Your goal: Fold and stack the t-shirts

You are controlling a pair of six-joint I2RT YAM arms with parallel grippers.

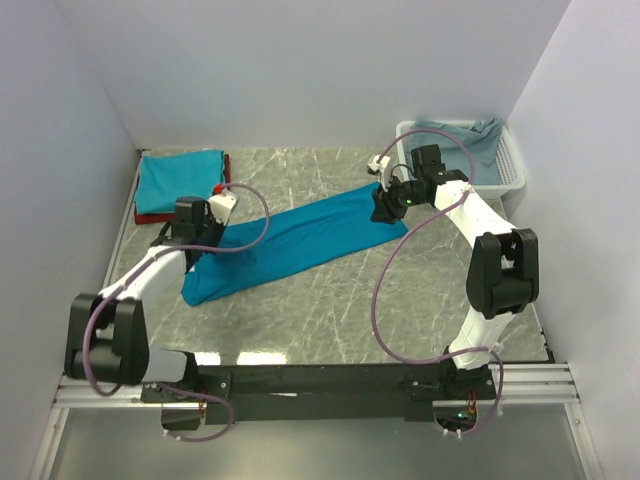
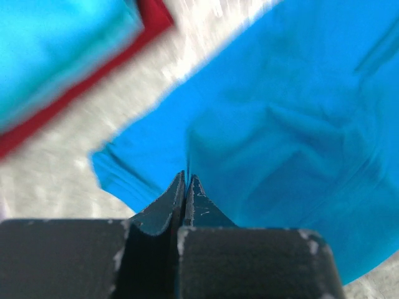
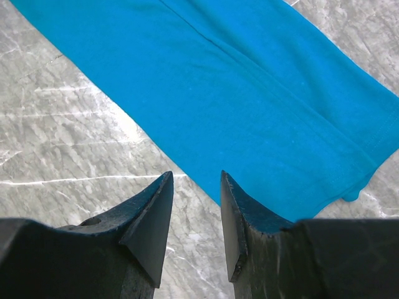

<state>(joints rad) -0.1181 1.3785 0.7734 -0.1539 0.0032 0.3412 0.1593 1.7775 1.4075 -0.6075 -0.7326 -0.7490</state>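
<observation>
left gripper (image 2: 187, 179) clenched shut, nothing clearly pinched | right gripper (image 3: 196, 177) jaws stood apart, empty | bright teal-blue soft cloth t-shirt (image 3: 262, 93) lay just ahead of both tips | looked floppy and light, probably best grabbed at hem corners

Dark red t-shirt (image 2: 93, 73) blurred, edge-cropped

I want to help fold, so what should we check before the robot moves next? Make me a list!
1. Long blue t-shirt laid out as a strip on the table: ok.
2. Left pincer shut over the shirt's end: ok. Really pinching cloth: cannot tell.
3. Right pincer open at the shirt's other end: ok.
4. Folded stack, blue on red, tidy at the far left: ok.
5. Basket apart from the strip: ok.
</observation>
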